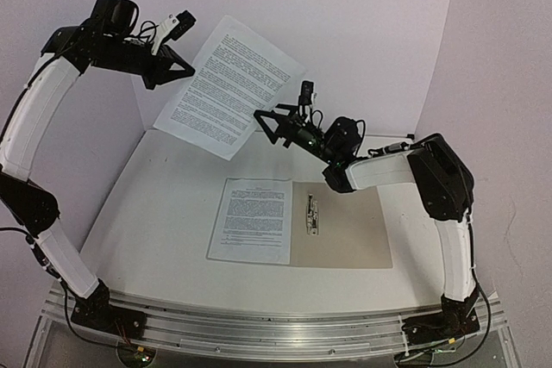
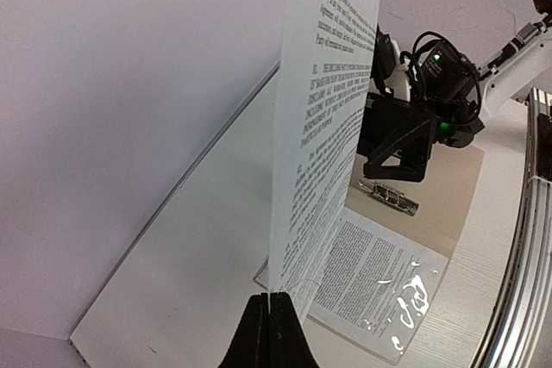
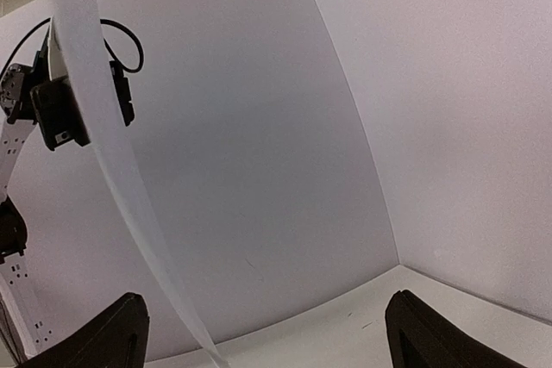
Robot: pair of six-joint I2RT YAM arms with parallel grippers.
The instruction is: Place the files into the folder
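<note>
At the left, we saw the left gripper [image 1: 186,70] pinching the left edge of 1 sheet [image 1: 228,84], held tilted in the air above the table's [image 1: 155,196] far edge. The right gripper [image 1: 266,118] was spread wide, its jaws astride that sheet's lower right edge. Below, the other sheet [image 1: 252,220] lay flat against the left edge of the folder [image 1: 345,228], near the table's middle.

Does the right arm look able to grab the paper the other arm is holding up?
Probably yes. The right end effector is open at the lower right side of the raised sheet, with its edge passing between the fingers. Nothing blocks it; the left end effector pinches the opposite edge.
</note>
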